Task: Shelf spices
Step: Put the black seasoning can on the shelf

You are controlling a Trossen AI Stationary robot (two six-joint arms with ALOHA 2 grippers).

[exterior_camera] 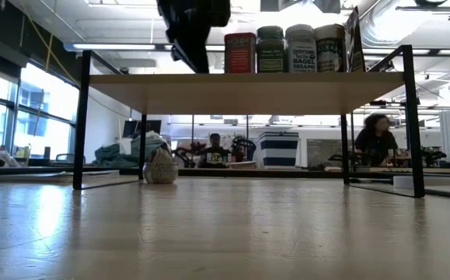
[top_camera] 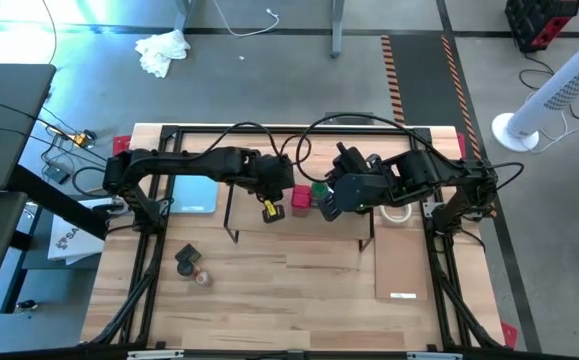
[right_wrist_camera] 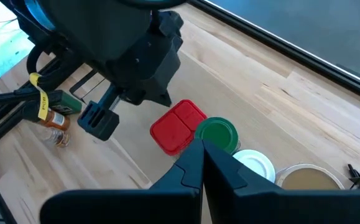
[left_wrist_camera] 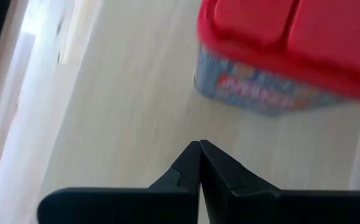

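Observation:
The shelf [top_camera: 269,222] stands mid-table, with its pale plank top [exterior_camera: 240,92] on black wire end frames. Several spice jars stand in a row on the plank: red-topped [right_wrist_camera: 178,126], green-topped [right_wrist_camera: 217,134], white-topped [right_wrist_camera: 252,163] and tan-topped [right_wrist_camera: 304,179]. Two more jars [top_camera: 187,258] [top_camera: 203,277] rest on the table near the left front. My left gripper [left_wrist_camera: 199,149] is shut above the plank, just left of the red-topped jar [left_wrist_camera: 279,56]. My right gripper [right_wrist_camera: 201,146] is shut over the row, above the green top. Neither touches a jar.
A light-blue pad [top_camera: 194,193] lies beside the shelf's left end. A thin pale board [top_camera: 401,262] lies on the table to the right, with a white tape ring [top_camera: 397,212] beside it. People sit in the room behind the table [exterior_camera: 374,136].

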